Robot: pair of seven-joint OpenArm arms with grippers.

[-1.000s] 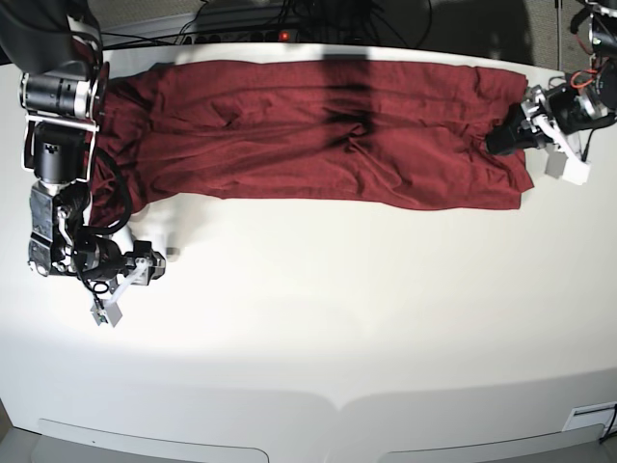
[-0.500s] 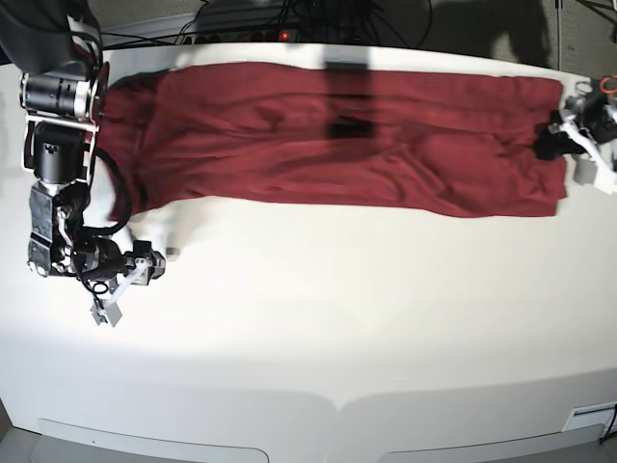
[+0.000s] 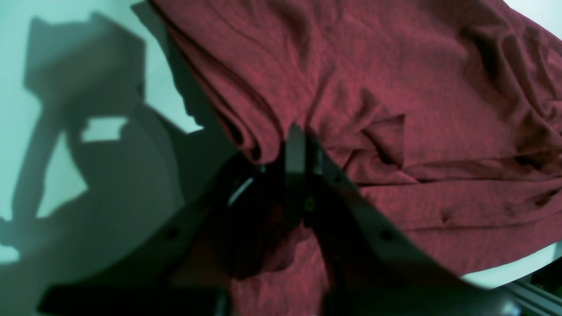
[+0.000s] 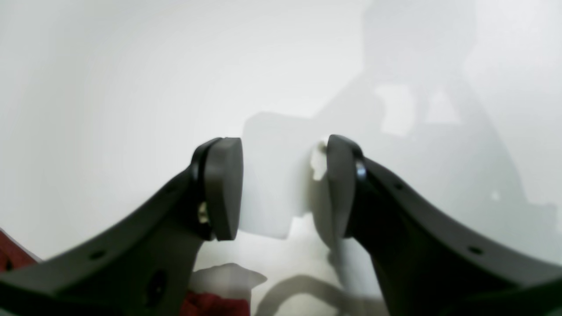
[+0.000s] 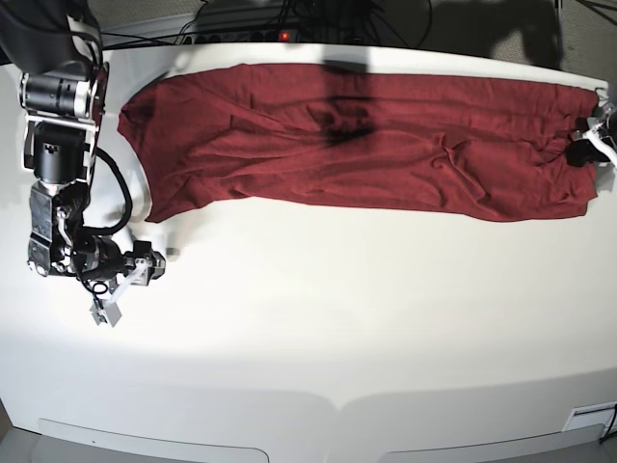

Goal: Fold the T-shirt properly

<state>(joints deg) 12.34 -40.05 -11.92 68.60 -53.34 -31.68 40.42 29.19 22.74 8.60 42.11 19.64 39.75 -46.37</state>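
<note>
One T-shirt (image 5: 357, 140) stretched across the far tabletop (image 5: 337, 328), long axis running side to side.
My left end effector (image 3: 298, 149) is clenched on its bunched edge at the far end; my right end effector (image 4: 283, 188) hangs released beside the opposite end, holding nothing. Fabric: maroon, thin, wrinkled, layered.

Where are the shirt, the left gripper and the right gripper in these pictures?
shirt (image 5: 386, 145), base view, middle of the spread cloth.
left gripper (image 3: 303, 140), left wrist view, closed fingertips pinching the cloth.
right gripper (image 4: 283, 188), right wrist view, gap between the open fingertips.
</note>
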